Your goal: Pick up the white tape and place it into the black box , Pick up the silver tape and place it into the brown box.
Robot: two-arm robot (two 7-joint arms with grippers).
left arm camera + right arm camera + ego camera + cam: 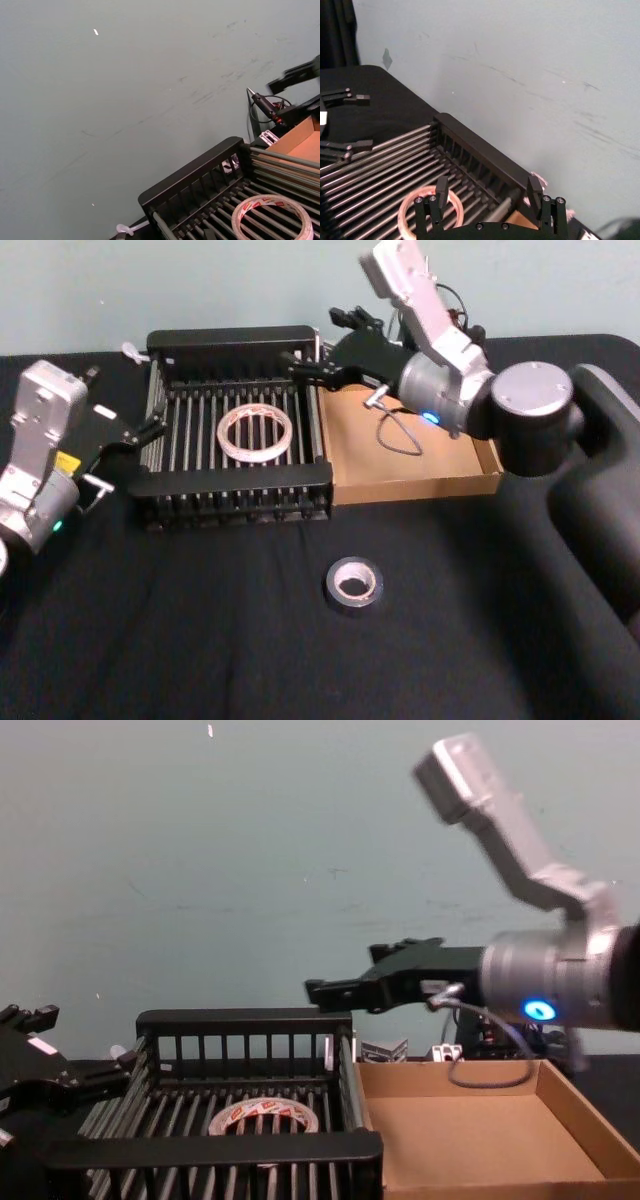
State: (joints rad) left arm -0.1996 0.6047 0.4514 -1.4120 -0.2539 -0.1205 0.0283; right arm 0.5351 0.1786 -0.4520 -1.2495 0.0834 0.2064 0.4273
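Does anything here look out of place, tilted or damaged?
Nothing looks damaged or spilled. The white tape lies flat in the black box. The silver tape lies flat on the table, outside the brown box, its step not yet done. The right gripper hovers open over the boxes' far edge.

Right arm upper right of head view, bent, reaching left; right gripper at upper centre, fingers apart, nothing held. Left arm at left edge, left gripper centre-left, fingers parted, idle.
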